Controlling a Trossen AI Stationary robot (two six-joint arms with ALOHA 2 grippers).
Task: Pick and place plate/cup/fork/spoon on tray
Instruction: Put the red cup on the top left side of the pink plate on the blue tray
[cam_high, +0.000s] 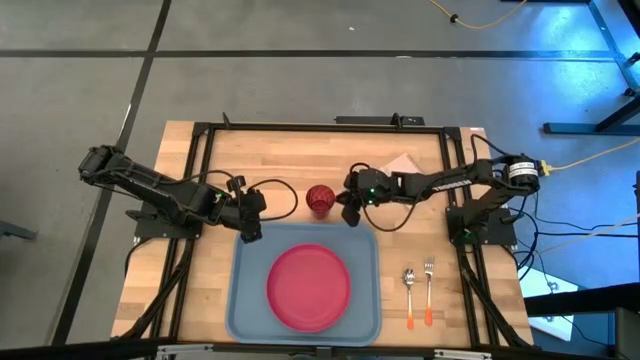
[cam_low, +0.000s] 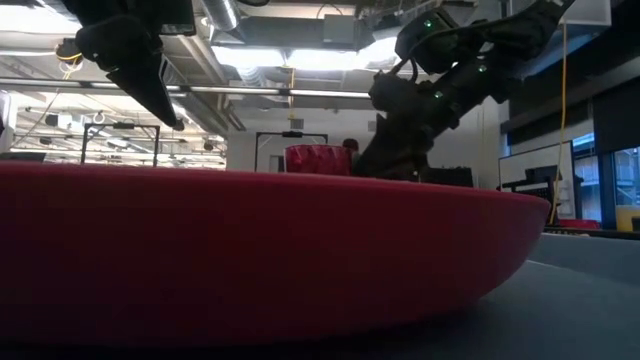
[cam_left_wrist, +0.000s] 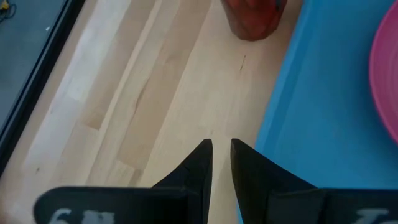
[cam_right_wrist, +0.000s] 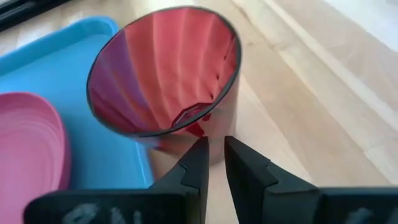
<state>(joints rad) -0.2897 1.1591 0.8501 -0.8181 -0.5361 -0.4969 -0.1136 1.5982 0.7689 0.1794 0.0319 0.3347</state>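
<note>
You've got the plate (cam_high: 309, 288) on the tray (cam_high: 248, 300); cup (cam_high: 319, 200), spoon (cam_high: 409, 295), fork (cam_high: 429, 290) left. Right gripper (cam_right_wrist: 212, 163) nearly closed, empty, beside the cup; left gripper (cam_left_wrist: 219, 163) likewise.

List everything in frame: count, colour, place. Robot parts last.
tray: 1, light blue, near middle of the table
plate: 1, pink-red, lying in the tray
cup: 1, dark red, upright on the wood just beyond the tray's far edge
spoon: 1, silver with orange handle, on the wood right of the tray
fork: 1, silver with orange handle, beside the spoon, farther from the tray
napkin: 1, white, far side of the table, partly under the right arm
table: 1, light wood
left gripper: fingers nearly shut, empty, over the tray's far left corner
right gripper: fingers nearly shut, empty, next to the cup
</note>
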